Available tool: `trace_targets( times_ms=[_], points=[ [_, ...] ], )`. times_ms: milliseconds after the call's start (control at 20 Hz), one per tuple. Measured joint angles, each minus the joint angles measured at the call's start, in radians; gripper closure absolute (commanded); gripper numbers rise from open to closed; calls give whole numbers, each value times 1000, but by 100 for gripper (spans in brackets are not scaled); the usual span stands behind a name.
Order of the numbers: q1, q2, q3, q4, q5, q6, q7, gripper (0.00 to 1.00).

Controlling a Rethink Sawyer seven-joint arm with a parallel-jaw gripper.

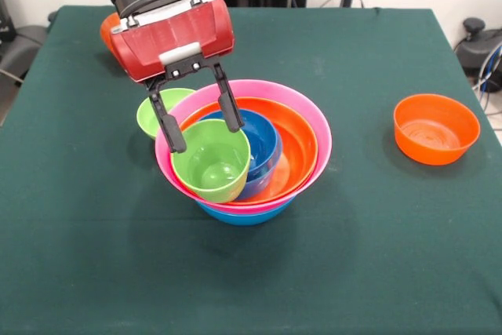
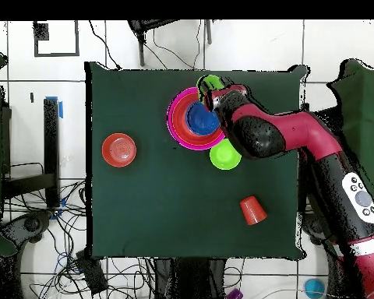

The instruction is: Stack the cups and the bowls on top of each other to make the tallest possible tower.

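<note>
The tower is a large blue bowl (image 1: 245, 213) at the bottom, a pink bowl (image 1: 318, 127) in it, an orange bowl (image 1: 300, 151) in that, and a small blue bowl (image 1: 265, 145) innermost. My gripper (image 1: 205, 136) is open at the lime-green cup (image 1: 212, 166). The cup is tilted with its mouth toward the camera, over the pile's near left rim. From overhead the gripper (image 2: 213, 92) and cup (image 2: 211, 81) are at the far edge of the pink bowl (image 2: 177, 124). A lime-green bowl (image 1: 157, 114) sits beside the pile. The orange cup (image 2: 252, 210) stands apart.
A small orange bowl (image 1: 435, 127) sits alone on the green tablecloth (image 1: 353, 256), well to the right of the pile. The arm (image 2: 299, 144) crosses the table from its base side, over the lime-green bowl (image 2: 225, 154). Cables lie on the floor around the table.
</note>
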Motion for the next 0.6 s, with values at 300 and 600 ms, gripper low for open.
trace_targets(
  times_ms=[300, 600],
  points=[
    [1, 0, 0, 0, 11, 0, 0, 0],
    [1, 0, 0, 0, 12, 0, 0, 0]
  ],
)
